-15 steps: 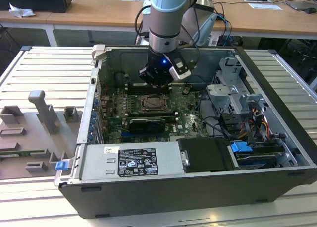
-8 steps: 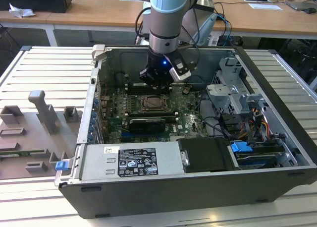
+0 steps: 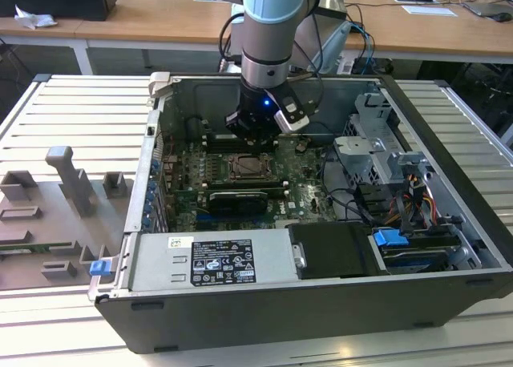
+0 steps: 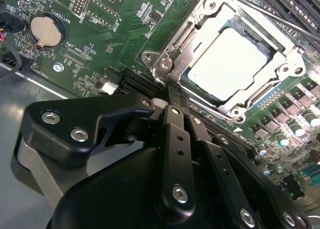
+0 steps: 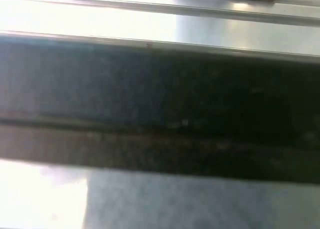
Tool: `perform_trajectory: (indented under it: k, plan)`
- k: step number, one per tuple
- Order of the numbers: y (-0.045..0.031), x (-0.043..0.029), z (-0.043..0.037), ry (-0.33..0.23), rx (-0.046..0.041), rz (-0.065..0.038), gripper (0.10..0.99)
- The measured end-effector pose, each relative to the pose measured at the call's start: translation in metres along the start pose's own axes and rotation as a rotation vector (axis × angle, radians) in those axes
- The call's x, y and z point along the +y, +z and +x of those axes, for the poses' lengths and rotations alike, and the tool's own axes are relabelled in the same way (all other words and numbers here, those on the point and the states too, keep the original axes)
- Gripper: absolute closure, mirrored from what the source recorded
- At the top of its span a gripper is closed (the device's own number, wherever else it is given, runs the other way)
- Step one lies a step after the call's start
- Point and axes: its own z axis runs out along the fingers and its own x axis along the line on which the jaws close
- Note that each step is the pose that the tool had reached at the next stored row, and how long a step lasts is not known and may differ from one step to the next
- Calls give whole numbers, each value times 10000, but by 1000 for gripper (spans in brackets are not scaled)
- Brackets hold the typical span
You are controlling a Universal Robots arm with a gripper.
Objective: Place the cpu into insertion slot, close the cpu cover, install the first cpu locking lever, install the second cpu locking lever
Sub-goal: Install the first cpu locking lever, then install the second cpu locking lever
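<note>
the small flat square cpu [image 4: 231, 64] with its pale silvery metal top already sits in the black-framed insertion slot [image 4: 278, 89] on the green motherboard [image 4: 125, 34], and the thin silvery hinged cpu cover [image 4: 210, 20] lies down around it, the chip showing through its square window. the work now looks to be at the locking levers. a thin metal rod [image 4: 280, 20] runs along the far side of the socket; whether it is latched i cannot tell.

in the second wrist view the black tool [image 4: 172, 106] has its jaws drawn together, tips just beside the socket's near corner by the silver hinge bracket [image 4: 165, 64]; whether they pinch a lever there is hidden. in the exterior view the tool [image 3: 258, 131] hangs inside the open dark grey computer case [image 3: 321, 303], just above the socket, the case resting on a slatted metal worktop [image 3: 72, 110].

to do this step well, press a lever down and tuck it sideways under its hook without dragging across the chip.

a round coin battery [image 4: 45, 30] sits on the board, with small white print beside it.
</note>
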Motion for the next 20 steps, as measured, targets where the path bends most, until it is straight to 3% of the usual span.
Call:
perform_trajectory:
  k: [6,20]
  plan:
    - [-125,12,-2,-2,1,2,980]
    - [-129,-30,2,-1,1,2,980]
